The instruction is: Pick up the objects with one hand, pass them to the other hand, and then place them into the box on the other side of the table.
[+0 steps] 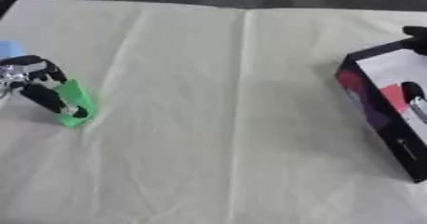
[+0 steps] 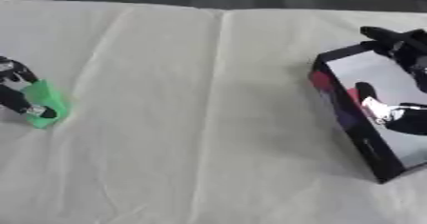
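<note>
A small green object lies on the cream tablecloth at the far left. My left hand, black with silver joints, comes in from the left edge and has its fingers curled round it. A dark box with a pale inside stands at the right edge, and there is a red patch on its left wall. Over the box hangs my right hand, fingers spread, with nothing in it. What the box holds is hidden by the hand.
The cream cloth covers the whole table, with a crease down its middle. A bit of pale blue shows at the left edge behind my left hand. The table's far edge runs along the top.
</note>
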Controlling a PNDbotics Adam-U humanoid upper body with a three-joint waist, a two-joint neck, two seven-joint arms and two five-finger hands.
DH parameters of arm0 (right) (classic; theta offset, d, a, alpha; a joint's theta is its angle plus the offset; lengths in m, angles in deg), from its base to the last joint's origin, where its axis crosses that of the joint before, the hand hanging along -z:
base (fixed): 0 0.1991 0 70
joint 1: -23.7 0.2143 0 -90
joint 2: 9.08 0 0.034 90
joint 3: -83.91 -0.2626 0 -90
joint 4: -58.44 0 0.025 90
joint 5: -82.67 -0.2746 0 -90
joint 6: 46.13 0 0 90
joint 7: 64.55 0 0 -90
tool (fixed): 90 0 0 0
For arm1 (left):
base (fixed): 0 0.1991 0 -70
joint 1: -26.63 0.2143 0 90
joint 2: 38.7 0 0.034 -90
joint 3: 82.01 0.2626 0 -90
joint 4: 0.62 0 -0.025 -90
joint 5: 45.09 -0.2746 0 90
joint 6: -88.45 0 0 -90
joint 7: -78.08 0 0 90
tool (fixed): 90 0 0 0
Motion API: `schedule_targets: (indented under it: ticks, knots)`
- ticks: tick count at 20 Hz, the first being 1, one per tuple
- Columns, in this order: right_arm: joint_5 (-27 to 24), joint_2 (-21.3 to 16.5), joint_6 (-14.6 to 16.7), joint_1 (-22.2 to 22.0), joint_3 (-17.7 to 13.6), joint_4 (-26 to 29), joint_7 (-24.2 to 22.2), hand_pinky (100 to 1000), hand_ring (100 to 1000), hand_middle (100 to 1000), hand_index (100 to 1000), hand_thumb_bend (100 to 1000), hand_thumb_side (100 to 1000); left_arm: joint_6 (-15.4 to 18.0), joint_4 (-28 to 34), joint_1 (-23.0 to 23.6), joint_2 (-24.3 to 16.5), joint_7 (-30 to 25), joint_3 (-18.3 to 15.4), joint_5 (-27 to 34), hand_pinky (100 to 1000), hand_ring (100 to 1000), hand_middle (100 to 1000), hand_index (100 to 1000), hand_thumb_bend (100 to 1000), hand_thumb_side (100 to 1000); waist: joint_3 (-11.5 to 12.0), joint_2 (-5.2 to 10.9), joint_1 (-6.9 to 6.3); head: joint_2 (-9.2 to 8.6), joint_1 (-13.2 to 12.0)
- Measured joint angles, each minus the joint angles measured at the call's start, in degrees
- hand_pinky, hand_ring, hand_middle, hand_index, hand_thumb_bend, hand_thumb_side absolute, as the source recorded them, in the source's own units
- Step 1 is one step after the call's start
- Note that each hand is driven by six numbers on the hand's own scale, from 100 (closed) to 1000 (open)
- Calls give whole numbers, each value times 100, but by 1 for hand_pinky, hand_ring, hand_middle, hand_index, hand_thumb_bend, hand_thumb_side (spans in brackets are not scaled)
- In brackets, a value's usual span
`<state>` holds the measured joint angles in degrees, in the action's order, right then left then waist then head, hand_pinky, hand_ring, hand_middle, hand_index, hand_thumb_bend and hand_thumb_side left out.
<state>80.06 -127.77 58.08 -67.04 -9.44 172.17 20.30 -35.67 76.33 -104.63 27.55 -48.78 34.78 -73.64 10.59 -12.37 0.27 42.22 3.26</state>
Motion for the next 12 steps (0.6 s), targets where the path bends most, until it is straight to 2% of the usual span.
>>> schedule_targets:
  ticks: [8, 12]
  knots:
    - [46, 16, -28, -37, 0, 0, -5, 1000, 955, 987, 1000, 100, 240, 87, -93, 1, 2, -87, 24, -91, 969, 917, 828, 719, 594, 228, -1, 0, 0, 0, -21]
    - [73, 27, -30, -68, 0, 0, -3, 1000, 954, 986, 1000, 100, 242, 83, -89, 0, 43, -83, 24, -136, 962, 904, 800, 657, 479, 215, -1, 0, 0, 0, -28]
